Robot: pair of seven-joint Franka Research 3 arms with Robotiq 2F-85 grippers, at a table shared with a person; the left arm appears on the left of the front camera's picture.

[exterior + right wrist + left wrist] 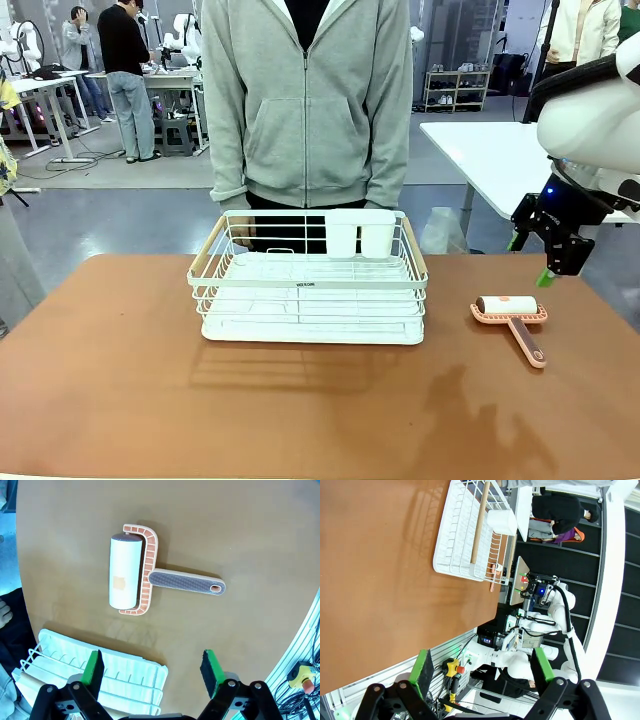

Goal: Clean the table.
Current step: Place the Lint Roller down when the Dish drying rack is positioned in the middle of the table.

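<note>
One light, stiff lint roller (510,306) lies near the table's (120,380) right edge, best taken by its ribbed handle, beneath the spread-fingered right gripper (152,669).

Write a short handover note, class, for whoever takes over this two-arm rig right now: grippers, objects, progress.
Right gripper: open, empty, above the reddish-brown matte table, near the orange-framed lint roller with white roll.
Left gripper: open, empty, off the table's edge.
The roller lies flat on the robot's right side, beside the white wire rack.
Person stands behind the rack.
Done: nothing visible.
Left: probably pick up the roller and roll the table.
</note>
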